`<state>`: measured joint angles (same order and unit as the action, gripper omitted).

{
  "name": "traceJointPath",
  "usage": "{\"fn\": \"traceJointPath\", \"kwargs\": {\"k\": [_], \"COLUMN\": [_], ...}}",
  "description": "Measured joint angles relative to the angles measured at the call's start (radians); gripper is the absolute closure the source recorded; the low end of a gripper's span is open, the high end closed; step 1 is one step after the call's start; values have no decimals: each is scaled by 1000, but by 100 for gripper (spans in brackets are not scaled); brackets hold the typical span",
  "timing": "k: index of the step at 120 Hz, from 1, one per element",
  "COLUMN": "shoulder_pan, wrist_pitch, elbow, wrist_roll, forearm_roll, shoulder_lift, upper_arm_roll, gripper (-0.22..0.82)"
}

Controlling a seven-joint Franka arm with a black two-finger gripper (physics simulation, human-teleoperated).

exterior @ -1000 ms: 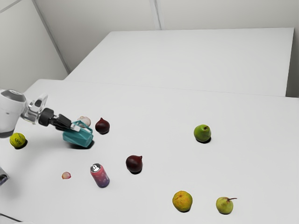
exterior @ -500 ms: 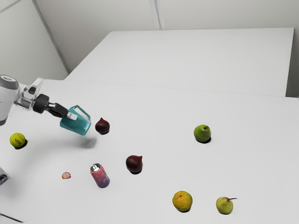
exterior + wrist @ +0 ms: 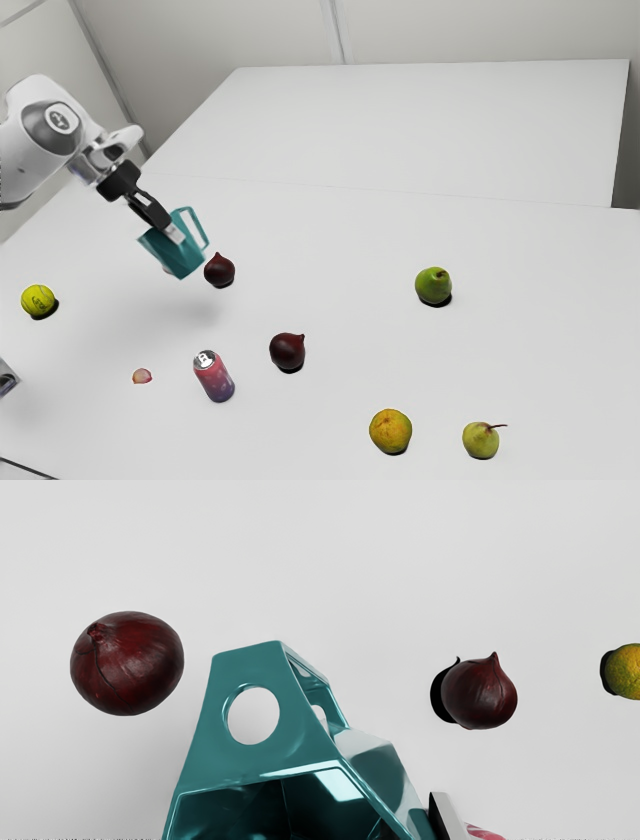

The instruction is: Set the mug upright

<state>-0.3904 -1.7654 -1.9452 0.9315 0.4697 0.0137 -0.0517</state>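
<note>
The teal mug [image 3: 176, 250] hangs above the table in the exterior view, tilted, its base down toward that view's right and its handle on the upper right. My gripper [image 3: 170, 228] is shut on its upper side wall, reaching down from the upper left. In the wrist view the mug [image 3: 270, 765] shows its handle with a round hole and part of its dark open inside. There my gripper [image 3: 320, 830] has one fingertip [image 3: 447, 817] against the mug's wall; the opposite finger is hidden.
Below and beside the mug lies a red onion [image 3: 219, 270]; another onion [image 3: 287, 351] and a soda can [image 3: 214, 376] lie nearer the camera. A tennis ball [image 3: 38, 301] is at the exterior view's left. A green pear [image 3: 433, 285] and an orange-yellow fruit [image 3: 390, 431] are farther right.
The mug has risen off the table in my gripper and turned from lying on its side to a steeper tilt, base lower. My hand has lifted and now points more downward.
</note>
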Motion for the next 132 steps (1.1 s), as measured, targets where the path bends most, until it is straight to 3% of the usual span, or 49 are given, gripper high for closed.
{"fn": "traceJointPath", "kwargs": {"k": [32, 54, 99, 132], "shoulder_pan": [161, 244, 275, 296], "wrist_pitch": [-89, -203, -475, -586], "elbow": [-12, -112, -275, -333], "wrist_roll": [-208, -346, -538, -643], "forearm_roll": [-188, -291, -368, -421], "shoulder_lift": [-26, -69, -87, -79], "upper_arm_roll": [7, -3, -8, -13], "gripper": [78, 78, 78, 78]}}
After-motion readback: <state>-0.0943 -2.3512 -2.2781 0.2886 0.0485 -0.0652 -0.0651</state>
